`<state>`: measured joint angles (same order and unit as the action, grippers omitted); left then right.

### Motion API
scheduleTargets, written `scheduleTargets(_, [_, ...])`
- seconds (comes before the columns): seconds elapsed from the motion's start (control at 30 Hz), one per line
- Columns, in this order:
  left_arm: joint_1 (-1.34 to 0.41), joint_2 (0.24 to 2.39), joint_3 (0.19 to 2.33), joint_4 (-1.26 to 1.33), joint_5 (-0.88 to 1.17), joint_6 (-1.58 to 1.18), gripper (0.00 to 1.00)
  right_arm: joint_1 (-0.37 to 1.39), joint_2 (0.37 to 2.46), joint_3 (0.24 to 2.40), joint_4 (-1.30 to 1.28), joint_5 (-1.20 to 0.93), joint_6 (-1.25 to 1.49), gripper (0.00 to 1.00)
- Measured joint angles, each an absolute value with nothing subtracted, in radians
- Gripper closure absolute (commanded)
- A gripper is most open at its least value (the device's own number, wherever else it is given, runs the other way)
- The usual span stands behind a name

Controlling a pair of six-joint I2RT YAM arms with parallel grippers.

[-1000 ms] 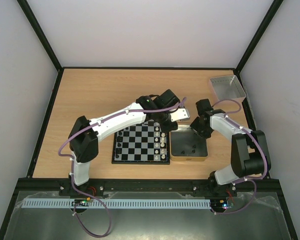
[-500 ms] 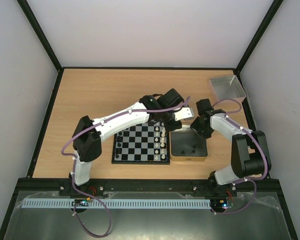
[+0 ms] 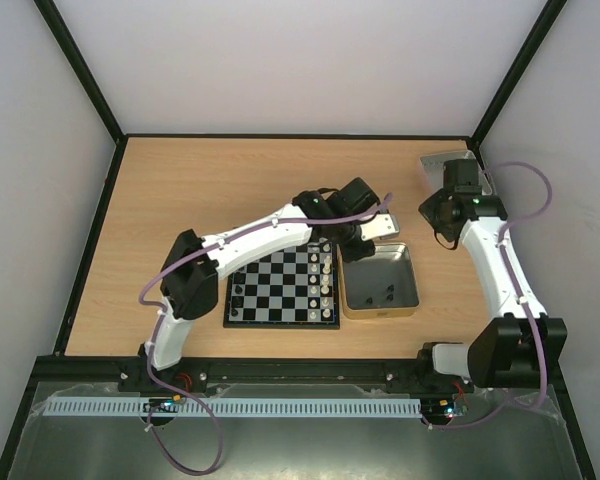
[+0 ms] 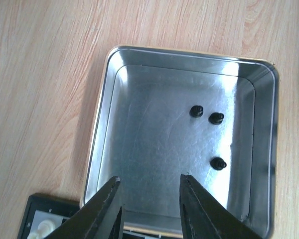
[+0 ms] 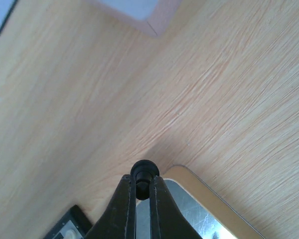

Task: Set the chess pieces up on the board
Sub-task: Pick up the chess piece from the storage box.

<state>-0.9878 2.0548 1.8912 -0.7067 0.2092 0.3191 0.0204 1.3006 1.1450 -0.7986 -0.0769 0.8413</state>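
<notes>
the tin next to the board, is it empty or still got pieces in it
Not empty: the left wrist view shows three small black pieces on the floor of the tin.

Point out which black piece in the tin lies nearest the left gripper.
The lone black piece, set apart from the other two, is closest to the left gripper.

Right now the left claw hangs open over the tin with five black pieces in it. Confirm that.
Not five: the left wrist view shows three black pieces in the tin. The left claw does hang open over it.
</notes>
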Motion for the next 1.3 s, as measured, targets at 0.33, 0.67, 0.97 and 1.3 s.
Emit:
scheduleTargets(0.33, [-1.038,2.193,1.998,-0.701,0.21,0.318,0.7,-0.001,1.266,1.223,-0.891,-0.037,0.874,0.98])
scheduleTargets(0.67, [-1.083,2.333,2.076,-0.705,0.218,0.329,0.67,-0.028,1.182,1.432,-0.953,0.024,0.913,0.98])
scheduleTargets(0.97, [-1.116,2.375,2.124,-0.72,0.247,0.332,0.63,-0.04,1.17,1.424,-0.999,0.014,0.913,0.98])
scheduleTargets(1.3, [-1.123,2.426,2.143,-0.706,0.241,0.332,0.65,-0.041,1.151,1.415,-1.013,-0.025,0.913,0.98])
